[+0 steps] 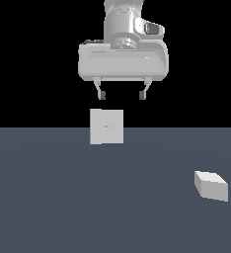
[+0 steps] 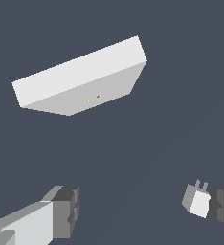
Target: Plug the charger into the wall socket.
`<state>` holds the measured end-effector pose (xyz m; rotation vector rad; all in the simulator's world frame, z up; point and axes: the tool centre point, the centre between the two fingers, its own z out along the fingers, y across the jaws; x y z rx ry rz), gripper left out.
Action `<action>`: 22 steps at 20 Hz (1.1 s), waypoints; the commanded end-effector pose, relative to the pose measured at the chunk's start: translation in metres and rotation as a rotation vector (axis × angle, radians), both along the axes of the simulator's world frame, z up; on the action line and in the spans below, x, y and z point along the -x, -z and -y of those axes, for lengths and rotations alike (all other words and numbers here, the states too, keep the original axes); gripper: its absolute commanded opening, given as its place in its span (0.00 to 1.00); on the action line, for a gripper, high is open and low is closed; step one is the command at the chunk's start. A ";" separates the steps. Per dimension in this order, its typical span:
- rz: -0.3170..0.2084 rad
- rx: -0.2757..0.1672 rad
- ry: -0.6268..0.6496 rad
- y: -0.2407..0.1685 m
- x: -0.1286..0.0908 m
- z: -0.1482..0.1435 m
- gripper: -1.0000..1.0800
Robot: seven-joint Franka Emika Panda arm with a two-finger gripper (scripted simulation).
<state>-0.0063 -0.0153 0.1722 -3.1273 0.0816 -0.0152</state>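
Slate-grey floor [image 1: 63, 197], black backdrop [image 1: 28, 59].

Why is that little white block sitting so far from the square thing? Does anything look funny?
Nothing looks broken or spilled. The charger simply lies on the floor, apart from the upright wall socket, not yet plugged in. The tool hangs open above, holding nothing.

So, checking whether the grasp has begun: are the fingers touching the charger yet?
Apart. The exterior view shows the gripper open, high above the floor, with the charger lying far off toward that view's right.
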 end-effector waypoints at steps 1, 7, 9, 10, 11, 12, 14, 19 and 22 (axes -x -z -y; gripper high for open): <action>0.000 0.000 0.000 0.000 0.000 0.000 0.96; 0.003 0.002 0.018 0.006 0.005 0.008 0.96; 0.006 0.003 0.031 0.010 0.008 0.013 0.96; 0.008 0.004 0.040 0.013 0.011 0.017 0.96; 0.010 0.004 0.049 0.016 0.013 0.021 0.96; 0.012 0.005 0.059 0.019 0.016 0.025 0.96; 0.016 0.008 0.083 0.027 0.023 0.035 0.96; 0.031 0.015 0.157 0.051 0.046 0.065 0.96; 0.041 0.020 0.207 0.068 0.062 0.084 0.96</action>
